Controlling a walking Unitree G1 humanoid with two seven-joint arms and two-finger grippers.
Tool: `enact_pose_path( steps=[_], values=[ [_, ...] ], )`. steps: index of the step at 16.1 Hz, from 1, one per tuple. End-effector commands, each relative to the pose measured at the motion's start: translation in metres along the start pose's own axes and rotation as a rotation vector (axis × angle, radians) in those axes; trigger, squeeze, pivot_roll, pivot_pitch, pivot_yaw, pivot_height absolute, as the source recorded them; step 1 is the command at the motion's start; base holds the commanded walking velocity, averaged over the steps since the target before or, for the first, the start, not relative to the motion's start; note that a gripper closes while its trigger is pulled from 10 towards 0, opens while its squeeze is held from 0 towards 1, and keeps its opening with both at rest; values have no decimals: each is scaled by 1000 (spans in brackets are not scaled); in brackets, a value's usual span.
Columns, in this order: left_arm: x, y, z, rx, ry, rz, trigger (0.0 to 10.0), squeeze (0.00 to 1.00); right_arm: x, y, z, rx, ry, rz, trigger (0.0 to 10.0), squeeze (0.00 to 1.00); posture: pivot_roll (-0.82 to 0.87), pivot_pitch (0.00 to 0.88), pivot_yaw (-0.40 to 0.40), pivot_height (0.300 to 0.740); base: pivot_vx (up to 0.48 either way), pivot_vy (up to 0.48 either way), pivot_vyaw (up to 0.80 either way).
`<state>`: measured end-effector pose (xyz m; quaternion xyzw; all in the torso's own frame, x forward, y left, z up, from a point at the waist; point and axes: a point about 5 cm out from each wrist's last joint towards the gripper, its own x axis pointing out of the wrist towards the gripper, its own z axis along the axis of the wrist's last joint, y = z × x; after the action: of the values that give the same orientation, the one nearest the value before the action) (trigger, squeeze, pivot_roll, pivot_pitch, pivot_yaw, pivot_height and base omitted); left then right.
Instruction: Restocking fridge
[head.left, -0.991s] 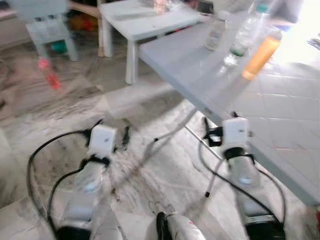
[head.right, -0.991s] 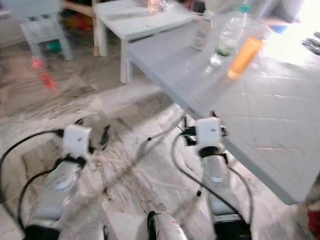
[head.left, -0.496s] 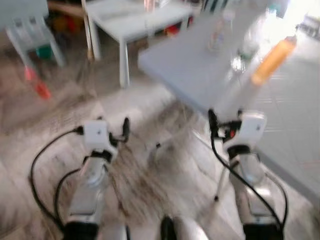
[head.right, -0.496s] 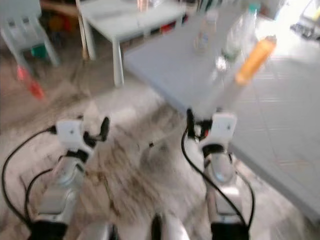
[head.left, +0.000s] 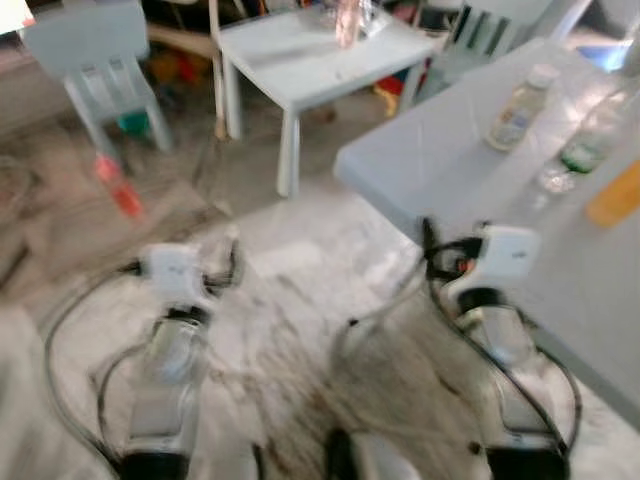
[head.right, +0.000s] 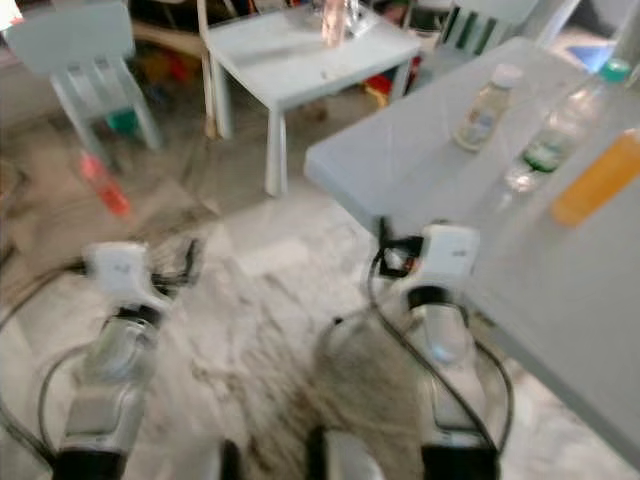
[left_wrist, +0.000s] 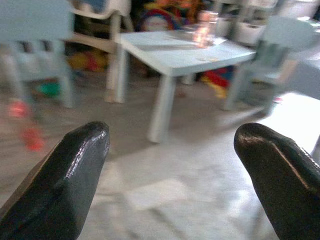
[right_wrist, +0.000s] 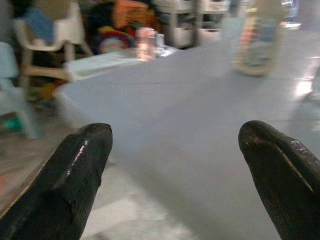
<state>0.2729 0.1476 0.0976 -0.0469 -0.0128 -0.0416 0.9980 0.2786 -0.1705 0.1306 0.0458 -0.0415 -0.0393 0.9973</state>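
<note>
On the grey folding table (head.left: 440, 150) to my right stand a small white-capped bottle (head.left: 518, 107), a clear bottle with a green label (head.left: 590, 145) and an orange bottle (head.left: 615, 200). My right gripper (right_wrist: 175, 170) is open and empty, held low just before the table's near edge, a little higher than the tabletop. The small bottle (right_wrist: 260, 40) stands far ahead of it. Over the marble floor my left gripper (left_wrist: 172, 170) is open too, with nothing between its fingers. Both eye views are blurred.
A low white table (head.left: 320, 55) with a pinkish cup stands ahead. A pale blue child's chair (head.left: 95, 50) is at the far left, with a red object (head.left: 118, 190) on the floor near it. Another pale chair (head.left: 490, 30) stands behind the grey table.
The whole picture has shifted, so the camera has moved: the grey table and its bottles now sit further right. Both arms keep their low, forward pose with the grippers open.
</note>
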Motion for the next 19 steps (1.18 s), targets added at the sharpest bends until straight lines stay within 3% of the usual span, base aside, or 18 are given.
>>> enact_pose_path(
  steps=[1,12,17,19],
  values=[
    [-2,3,4,18,-8,9,10000,0,1,2,5,4,-13,3,10000,0,95,168,-80,740,0,0,-800],
    [-4,-6,3,-12,-26,-61,10000,0,0,0,2,-20,-27,-18,10000,0,81,171,-85,740,0,0,-800],
    [-4,-7,3,-15,-26,-73,10000,0,2,2,3,-38,-36,-1,10000,0,81,162,-83,740,299,0,-800],
    [-2,-8,7,-20,-42,-70,10000,0,1,6,8,-45,-67,33,10000,0,80,160,-83,740,341,0,0]
  ],
)
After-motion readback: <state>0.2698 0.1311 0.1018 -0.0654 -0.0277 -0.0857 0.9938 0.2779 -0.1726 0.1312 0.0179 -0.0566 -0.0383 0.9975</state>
